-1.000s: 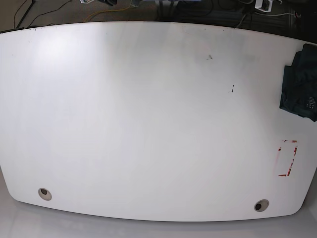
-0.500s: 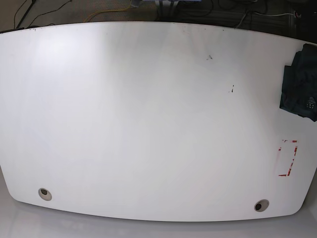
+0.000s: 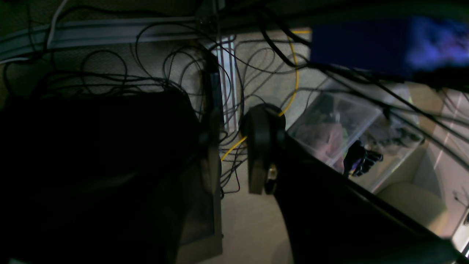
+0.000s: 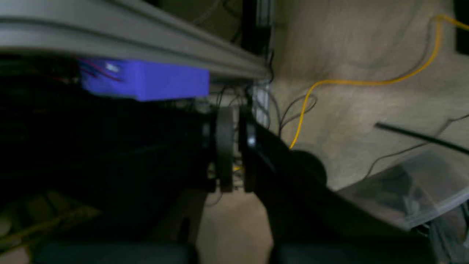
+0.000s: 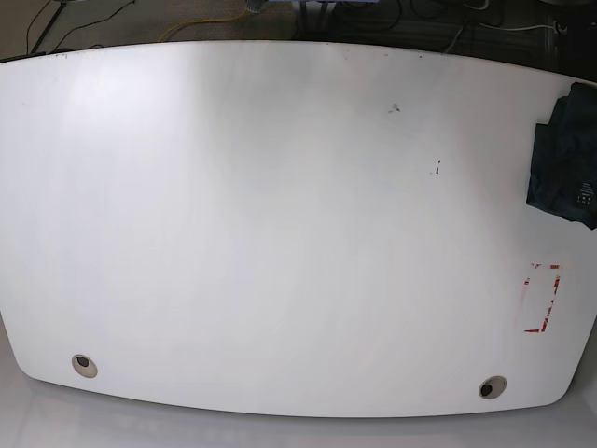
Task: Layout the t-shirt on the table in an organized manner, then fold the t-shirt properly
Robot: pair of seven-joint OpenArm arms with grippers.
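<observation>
The t-shirt (image 5: 566,156) lies as a compact dark bundle at the right edge of the white table (image 5: 280,233), its neck label with white print facing up. Neither arm shows in the base view. In the left wrist view my left gripper (image 3: 234,183) hangs over the floor, its two fingers apart with only cables and carpet between them. In the right wrist view my right gripper (image 4: 236,183) is also off the table, over the floor. Its fingers (image 4: 224,146) are nearly together and hold nothing.
A red tape rectangle (image 5: 541,299) marks the table's right side below the shirt. Two grommet holes (image 5: 84,364) (image 5: 492,386) sit near the front edge. Under the arms are tangled cables (image 3: 154,73), a yellow cord (image 4: 366,82), an aluminium rail (image 4: 128,40) and a clear plastic bin (image 3: 340,132).
Small pieces of equipment at the far edge of the base view have slipped out of frame. The t-shirt and table look the same.
</observation>
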